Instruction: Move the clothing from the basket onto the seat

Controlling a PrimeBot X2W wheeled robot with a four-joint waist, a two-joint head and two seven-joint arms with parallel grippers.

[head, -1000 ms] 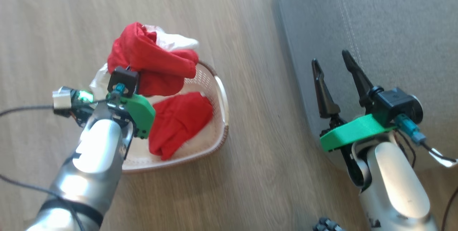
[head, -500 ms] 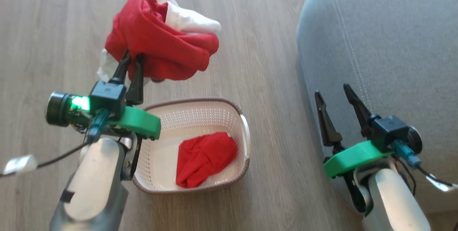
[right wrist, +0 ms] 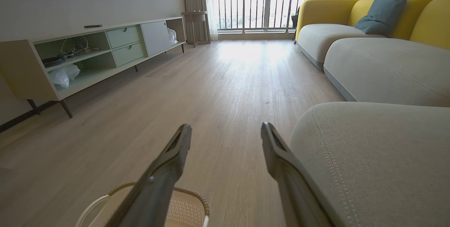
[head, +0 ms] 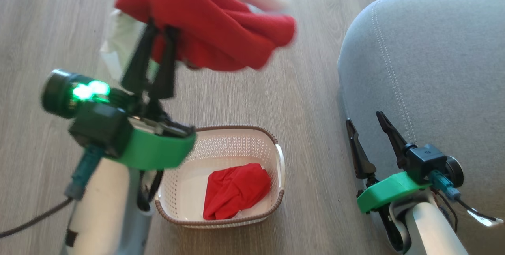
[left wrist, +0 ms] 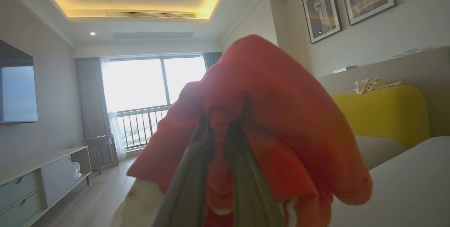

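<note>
- Jaws of the left gripper (head: 159, 30) are pinched on a fold of the held garment (head: 221, 30). I see both dark fingers run up into the red cloth, which bunches over their tips.
- My left wrist view agrees. The cloth is clamped between the fingers (left wrist: 186, 185), and red fabric drapes over and around them. White lining shows low at the left.
- Jaws of the right gripper (head: 363, 117) are spread, with nothing between them. In the head view its fingers point up the picture over the left edge of the seat cushion (head: 434, 69), well below the rounded corner.
- Held garment: it hangs in the air over the wooden floor (head: 59, 18), clear of the basket (head: 225, 144). White lining shows at its top and left side. Its outline is blurred in the head view.
- Second garment (head: 236, 190): it lies crumpled inside the basket, in the right half, reaching the near wall.
- Basket: it sits upright on the floor between the two arms. A white handle faces the seat cushion, and a strip of floor separates the two.
- Seat cushion: grey fabric at the right, with a line of light stitching following its edge.
- Right wrist view: the basket rim shows at the bottom edge under one finger. The cushion lies just beside the other.
</note>
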